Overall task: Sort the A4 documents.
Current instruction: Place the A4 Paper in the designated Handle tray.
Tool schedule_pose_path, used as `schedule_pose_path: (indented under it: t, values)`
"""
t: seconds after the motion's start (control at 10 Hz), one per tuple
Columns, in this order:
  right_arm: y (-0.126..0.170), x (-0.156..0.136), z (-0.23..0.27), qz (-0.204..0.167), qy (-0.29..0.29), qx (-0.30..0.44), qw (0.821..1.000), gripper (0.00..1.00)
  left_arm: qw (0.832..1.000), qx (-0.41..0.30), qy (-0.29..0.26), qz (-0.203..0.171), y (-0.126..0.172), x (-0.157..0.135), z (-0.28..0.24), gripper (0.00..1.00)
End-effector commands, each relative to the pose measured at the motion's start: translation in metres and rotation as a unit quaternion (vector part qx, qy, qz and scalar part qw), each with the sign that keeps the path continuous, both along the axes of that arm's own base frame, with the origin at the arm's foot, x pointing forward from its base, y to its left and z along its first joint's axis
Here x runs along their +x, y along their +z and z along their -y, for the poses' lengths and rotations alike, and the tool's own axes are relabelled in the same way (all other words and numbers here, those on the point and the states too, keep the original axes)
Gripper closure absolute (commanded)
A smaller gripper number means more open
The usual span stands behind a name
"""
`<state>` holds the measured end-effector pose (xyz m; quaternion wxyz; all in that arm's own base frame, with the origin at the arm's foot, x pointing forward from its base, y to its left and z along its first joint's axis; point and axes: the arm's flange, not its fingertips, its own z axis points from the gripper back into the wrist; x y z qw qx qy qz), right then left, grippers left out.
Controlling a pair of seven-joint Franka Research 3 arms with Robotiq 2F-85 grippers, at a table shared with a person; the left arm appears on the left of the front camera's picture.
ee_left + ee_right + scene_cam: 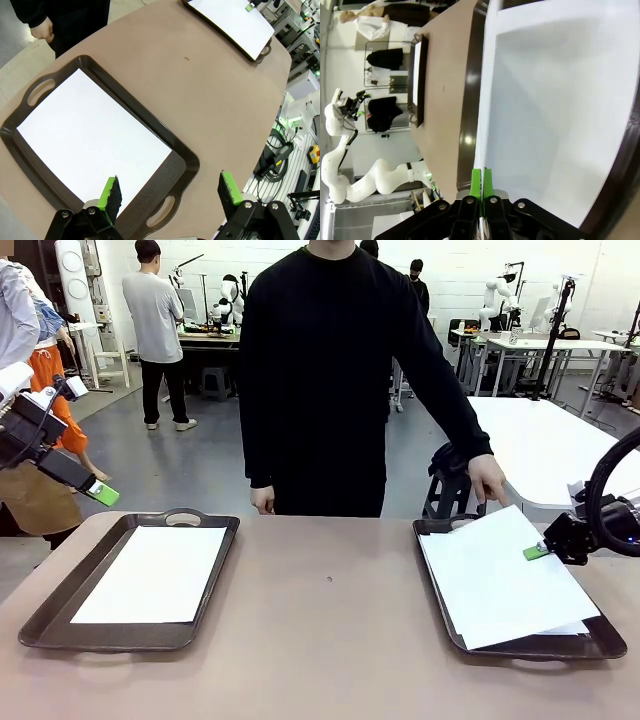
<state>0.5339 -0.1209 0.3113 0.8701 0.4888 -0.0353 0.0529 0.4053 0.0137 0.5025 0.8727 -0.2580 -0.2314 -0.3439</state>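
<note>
Two trays sit on the counter: the left tray holds one sheet, the right tray two. My right hand pinches the top sheet; my left hand hangs released.

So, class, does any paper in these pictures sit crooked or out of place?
Yes: the top white paper sheet on the right dark brown tray lies skewed, off square with the sheet beneath. The right tool pinches its edge.

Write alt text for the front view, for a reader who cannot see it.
The right gripper, shut, pinches the edge of the top A4 sheet, lying askew in the right-hand tray, whose far rim a person's hand touches. The left-hand tray holds one flat sheet, and the open left gripper hovers above the table's left edge.
</note>
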Motion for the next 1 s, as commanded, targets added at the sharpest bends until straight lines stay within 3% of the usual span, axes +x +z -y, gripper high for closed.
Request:
schedule_pose_path:
  t: [0.0, 0.7, 0.8, 0.9]
  values:
    - [-0.003, 0.002, -0.006, 0.002, -0.02, -0.02, 1.0, 0.99, 1.0, 0.0, -0.001, 0.001, 0.0, 0.0, -0.001, 0.0]
    - [-0.011, 0.016, -0.009, 0.008, -0.031, -0.051, 0.998, 0.99, 1.0, 0.0, -0.001, 0.001, 0.0, 0.0, -0.001, 0.0]
    - [-0.009, 0.014, -0.009, 0.015, -0.03, -0.059, 0.998, 0.84, 1.0, 0.0, -0.001, 0.001, 0.0, 0.0, -0.001, 0.0]
    - [-0.006, 0.013, -0.009, 0.022, -0.024, -0.07, 0.997, 0.81, 1.0, 0.0, -0.001, 0.001, 0.0, 0.0, -0.001, 0.0]
